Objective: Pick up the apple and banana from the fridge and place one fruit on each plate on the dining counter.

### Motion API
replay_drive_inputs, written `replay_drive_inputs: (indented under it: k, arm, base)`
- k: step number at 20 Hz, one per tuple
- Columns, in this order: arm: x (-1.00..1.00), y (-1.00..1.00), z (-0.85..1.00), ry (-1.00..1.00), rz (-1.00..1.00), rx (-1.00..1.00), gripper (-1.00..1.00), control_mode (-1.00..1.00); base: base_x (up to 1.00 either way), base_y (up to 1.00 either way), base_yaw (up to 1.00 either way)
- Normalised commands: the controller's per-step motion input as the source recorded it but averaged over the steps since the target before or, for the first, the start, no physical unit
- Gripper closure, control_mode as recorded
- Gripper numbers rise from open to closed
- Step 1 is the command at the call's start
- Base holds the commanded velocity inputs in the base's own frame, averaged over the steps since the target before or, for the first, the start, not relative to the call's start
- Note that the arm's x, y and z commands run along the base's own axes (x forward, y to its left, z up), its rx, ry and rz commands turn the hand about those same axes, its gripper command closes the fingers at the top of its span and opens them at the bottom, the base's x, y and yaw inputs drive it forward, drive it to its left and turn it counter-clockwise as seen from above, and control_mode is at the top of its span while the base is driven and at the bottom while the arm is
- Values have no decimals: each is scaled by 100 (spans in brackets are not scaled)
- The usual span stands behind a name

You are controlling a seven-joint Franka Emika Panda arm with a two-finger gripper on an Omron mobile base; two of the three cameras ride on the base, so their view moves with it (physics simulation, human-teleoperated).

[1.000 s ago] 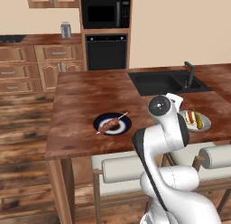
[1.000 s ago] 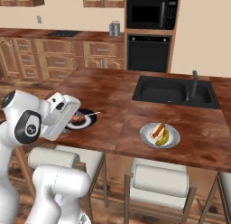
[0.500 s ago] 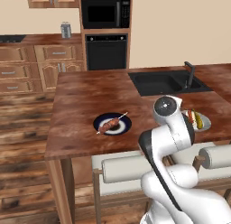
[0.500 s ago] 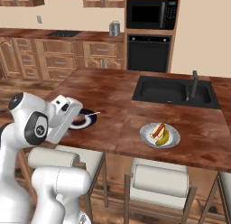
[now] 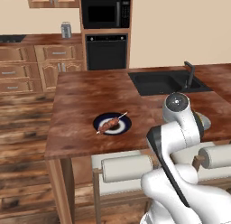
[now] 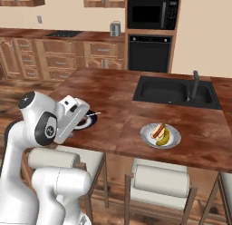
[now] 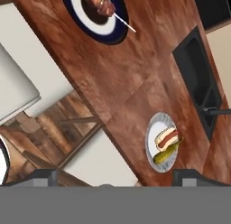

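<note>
The dining counter (image 5: pixel 85 96) (image 6: pixel 113 90) (image 7: pixel 131 74) has a glossy reddish-brown top. On it, near the front edge, lies a dark navy plate (image 5: pixel 125 126) (image 6: pixel 92 121) (image 7: pixel 72 11) with a meat skewer on it. My gripper (image 7: pixel 117 177) hangs open and empty above the counter's near edge and the stools. In the right base view the white hand (image 6: pixel 71 119) covers part of that plate. The apple, the banana and the fridge are out of view.
A grey plate (image 6: pixel 147 138) (image 7: pixel 153 133) holds a hot dog and a green vegetable. Behind it is the black sink (image 5: pixel 158 83) (image 6: pixel 172 90) with a tap. Cushioned stools (image 5: pixel 122 166) (image 6: pixel 158 181) stand under the front edge. Oven, microwave and wall cabinets line the back.
The arm has swung a little to the right and the hand has dropped slightly over the counter's front edge. The jaws stay open; nothing on the counter has moved.
</note>
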Motion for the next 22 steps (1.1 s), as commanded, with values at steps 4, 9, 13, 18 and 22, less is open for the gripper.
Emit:
replay_drive_inputs:
  k: [4, 9, 13, 18, 22]
  arm:
    - [0, 0, 0, 0, 0, 0, -100, 100]
    - [0, 0, 0, 0, 0, 0, -100, 100]
    - [0, 0, 0, 0, 0, 0, -100, 100]
    - [0, 0, 0, 0, 0, 0, -100, 100]
    - [0, 0, 0, 0, 0, 0, -100, 100]
  base:
    - [-53, -5, 0]
    - [-55, 11, 0]
    - [-39, 76, 0]
    - [-21, 97, 0]
    - [-2, 100, 0]
